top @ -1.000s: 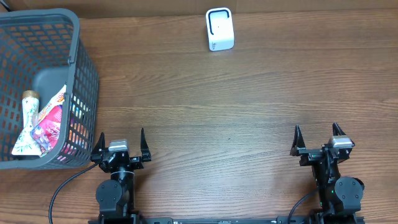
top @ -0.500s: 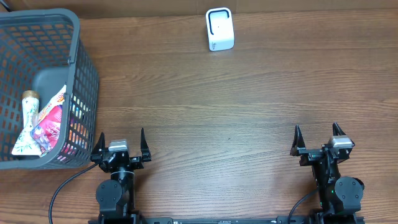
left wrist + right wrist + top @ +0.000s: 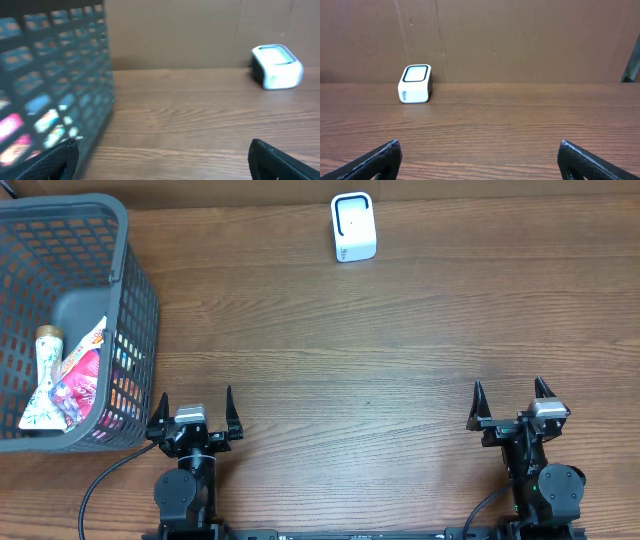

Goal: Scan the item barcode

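We see both arms parked at the near edge of the table [image 3: 330, 350]. The left claw [image 3: 194, 394] stands with its fingers wide apart and empty; the right claw [image 3: 508, 384] is likewise spread and empty. The items to scan (a pink snack packet [image 3: 78, 375] and a capped pouch [image 3: 45, 355] among them) lie in the grey basket [image 3: 135, 300] on the table's left side, near the left claw. The white scanner [image 3: 353, 227] stands upright at the far edge, well apart from both claws.
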You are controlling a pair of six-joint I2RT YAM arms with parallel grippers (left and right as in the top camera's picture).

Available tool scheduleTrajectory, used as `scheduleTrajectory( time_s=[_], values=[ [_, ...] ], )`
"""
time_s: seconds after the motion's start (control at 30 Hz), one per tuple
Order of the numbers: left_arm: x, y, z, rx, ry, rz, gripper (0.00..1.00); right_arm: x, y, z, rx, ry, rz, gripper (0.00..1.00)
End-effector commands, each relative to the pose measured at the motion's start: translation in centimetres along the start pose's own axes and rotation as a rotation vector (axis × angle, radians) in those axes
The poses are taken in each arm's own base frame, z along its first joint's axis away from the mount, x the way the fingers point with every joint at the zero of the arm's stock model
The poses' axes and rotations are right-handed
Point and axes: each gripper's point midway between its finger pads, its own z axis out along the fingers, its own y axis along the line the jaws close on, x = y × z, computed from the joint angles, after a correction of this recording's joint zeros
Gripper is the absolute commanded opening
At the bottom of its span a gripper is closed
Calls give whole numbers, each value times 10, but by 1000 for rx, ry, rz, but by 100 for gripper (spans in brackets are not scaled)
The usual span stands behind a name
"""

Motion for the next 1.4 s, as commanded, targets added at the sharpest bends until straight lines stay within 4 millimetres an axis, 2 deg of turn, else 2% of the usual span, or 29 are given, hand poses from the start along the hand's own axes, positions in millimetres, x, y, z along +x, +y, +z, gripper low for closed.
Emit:
scheduleTrajectory(
  time_s=[0.0,0.03,0.07,0.2,0.23,0.33,0.4,0.43,0.53,0.63,0.73,0.83,0.93,1.03,1.13,1.23,1.37],
  values=[
    [-11,-66,-14,395,12,-335,100,1,1,0,-6,-7,-5,100],
    [-10,-91,-26,555,78,-458,100,1,1,0,-6,-7,-5,100],
    [-15,-100,-33,624,97,-533,100,1,1,0,-6,-7,-5,100],
    [-34,-115,-48,759,150,-762,100,1,1,0,-6,-7,-5,100],
    [-41,-119,-53,802,145,-778,100,1,1,0,-6,-7,-5,100],
    [-73,-131,-78,969,17,-663,100,1,1,0,-6,-7,-5,100],
    [-95,-131,-89,1013,-75,-597,100,1,1,0,-6,-7,-5,100],
    [-115,-128,-95,1002,-146,-552,100,1,1,0,-6,-7,-5,100],
    [-153,-111,-97,895,-246,-534,100,1,1,0,-6,-7,-5,100],
    [-198,-92,-103,751,-334,-426,100,1,1,0,-6,-7,-5,100],
    [-226,-68,-96,541,-255,-336,100,1,1,0,-6,-7,-5,100],
    [-234,-40,-81,324,-32,-321,100,1,1,0,-6,-7,-5,100],
    [-248,-43,-73,326,156,-222,100,1,1,0,-6,-7,-5,100],
    [-273,-42,-61,334,214,-102,100,1,1,0,-6,-7,-5,100],
    [-299,-15,-37,160,267,-180,100,1,1,0,-6,-7,-5,100],
    [-321,5,-17,35,343,-177,100,1,1,0,-6,-7,-5,100],
    [-338,36,11,-109,429,-197,100,1,1,0,-6,-7,-5,100]
  ],
)
